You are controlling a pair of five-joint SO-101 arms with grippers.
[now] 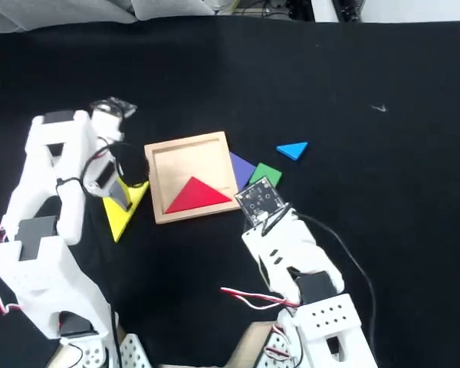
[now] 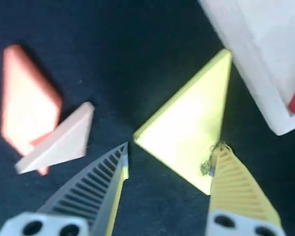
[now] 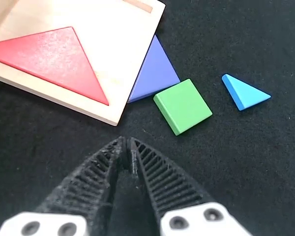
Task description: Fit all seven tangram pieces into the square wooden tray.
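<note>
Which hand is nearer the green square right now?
Right. The right hand sits shut just short of the green square, beside a corner of the tray. The left hand is across the tray, open around the yellow triangle.

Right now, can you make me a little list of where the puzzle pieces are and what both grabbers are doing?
Inside square wooden tray: large red triangle
Outside on black cloth: yellow triangle, purple triangle, green square, small blue triangle, orange parallelogram, pale triangle
Left gripper: open, straddling yellow triangle's corner
Right gripper: shut, empty, near the tray's corner
</note>
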